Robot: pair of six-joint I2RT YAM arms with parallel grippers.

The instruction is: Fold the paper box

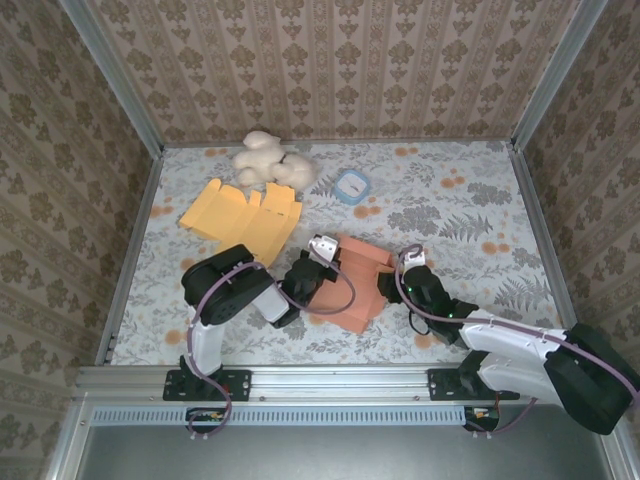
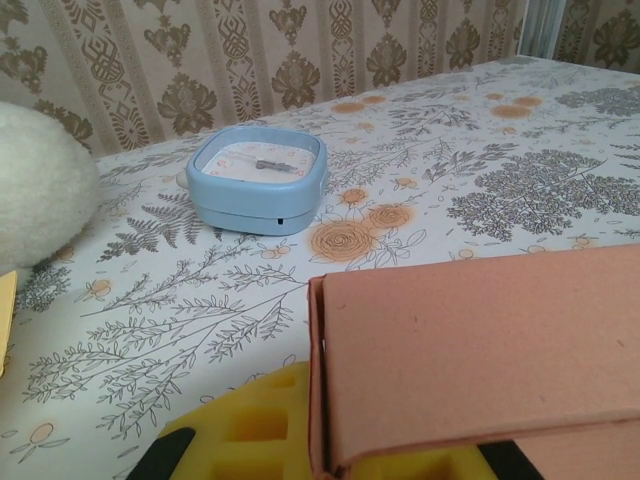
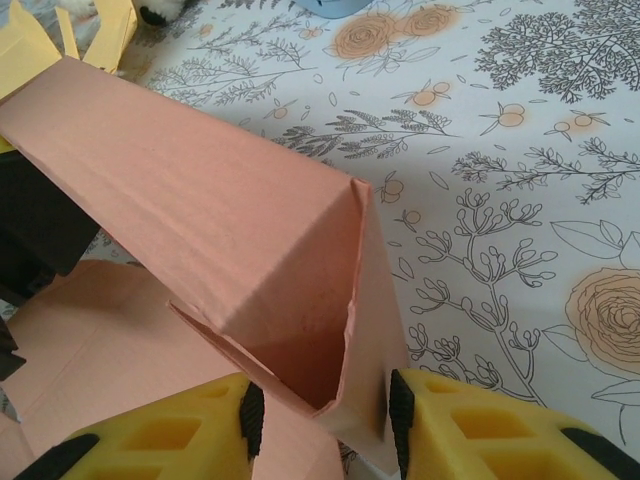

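The salmon paper box (image 1: 350,290) lies partly folded in the middle of the table, between both grippers. My left gripper (image 1: 316,262) is at its left edge, shut on a raised flap (image 2: 480,350), which stands between the yellow fingers (image 2: 250,430). My right gripper (image 1: 402,282) is at the box's right side. In the right wrist view, a folded-up hollow corner of the box (image 3: 300,300) sits between the black pads (image 3: 250,418), which are part open. The box's flat base (image 3: 90,340) spreads to the left below.
A flat yellow paper box (image 1: 245,215) lies at the back left, with a white plush toy (image 1: 270,165) behind it. A small blue container (image 1: 352,186) (image 2: 258,180) stands behind the salmon box. Patterned walls close off three sides of the table.
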